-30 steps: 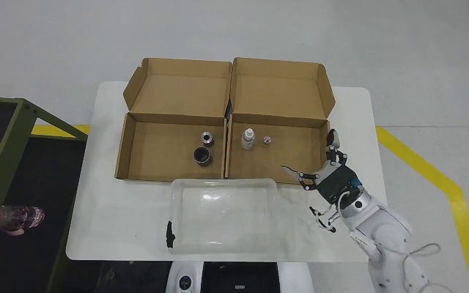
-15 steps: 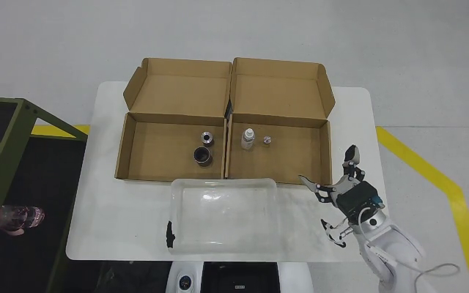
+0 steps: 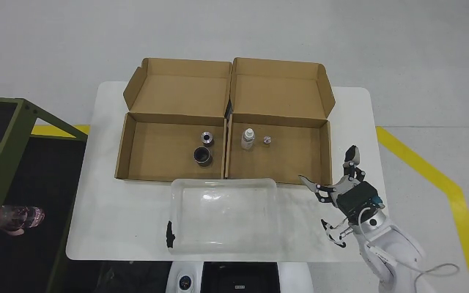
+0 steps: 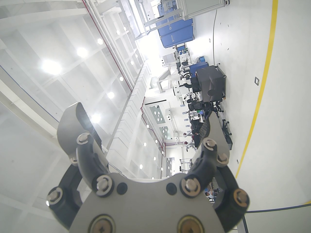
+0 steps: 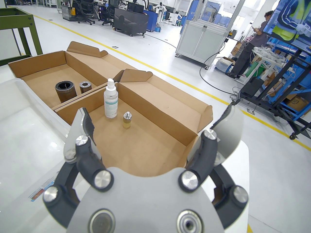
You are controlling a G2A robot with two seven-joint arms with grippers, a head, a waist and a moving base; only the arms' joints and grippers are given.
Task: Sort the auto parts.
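Observation:
Two dark metal cylinders, a small one [image 3: 207,137] and a larger one [image 3: 201,154], stand in the left cardboard box [image 3: 157,150]. The right cardboard box [image 3: 297,155] holds a white spray bottle [image 3: 249,138] and a small metal fitting [image 3: 267,139]. My right gripper [image 3: 330,168] hangs open over the table just off that box's near right corner, with nothing between its fingers. The right wrist view looks across the box at the bottle [image 5: 111,103], the fitting [image 5: 127,120] and both cylinders [image 5: 65,91]. My left gripper [image 4: 141,117] is open, empty and aimed out along the hall.
A clear plastic bin [image 3: 223,216] sits in front of the two boxes, near the table's front edge. Both box lids stand open toward the back. White table [image 3: 95,220] shows bare at the left and right ends.
My right gripper pulled back from the right box's corner toward the table's front right edge, then held still over the last half second. The parts did not move.

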